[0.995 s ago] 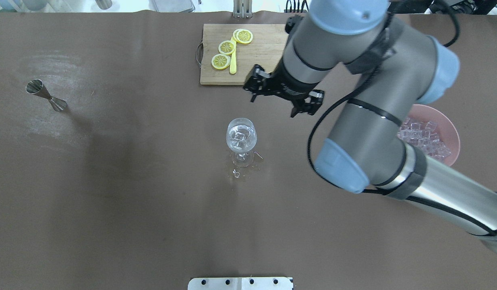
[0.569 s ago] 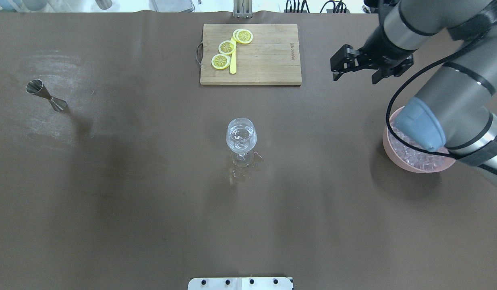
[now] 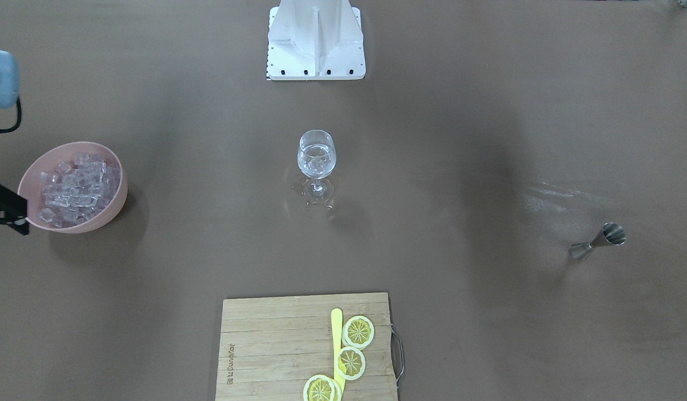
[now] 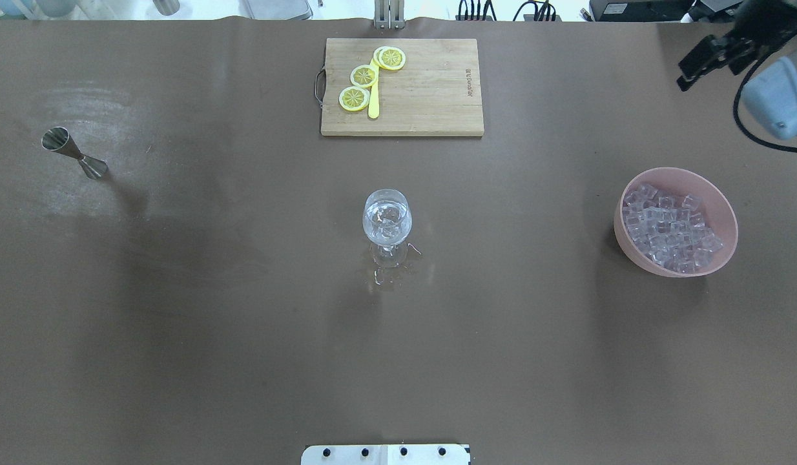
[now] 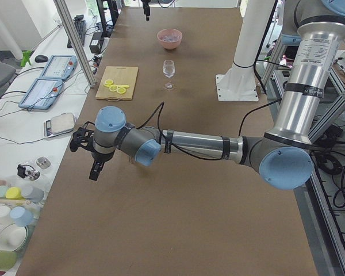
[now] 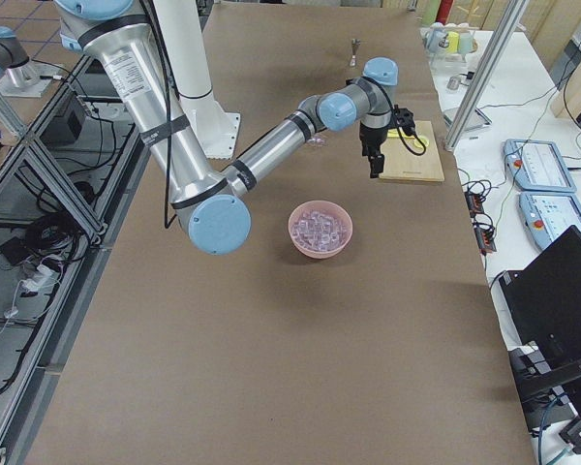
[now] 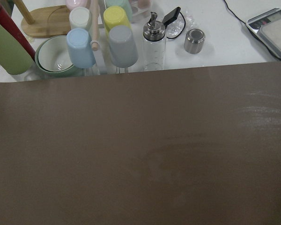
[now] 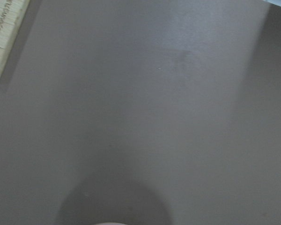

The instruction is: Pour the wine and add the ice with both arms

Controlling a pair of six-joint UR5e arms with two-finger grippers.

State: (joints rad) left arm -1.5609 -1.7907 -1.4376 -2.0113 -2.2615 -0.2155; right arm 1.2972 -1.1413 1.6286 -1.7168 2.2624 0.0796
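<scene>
Ice is heaped in the pink bowl, well right of the stemmed glass, presumably for ferrying across; some cubes lie in the glass. The right tool is held beyond the bowl, the left tool far leftward; both are open
</scene>
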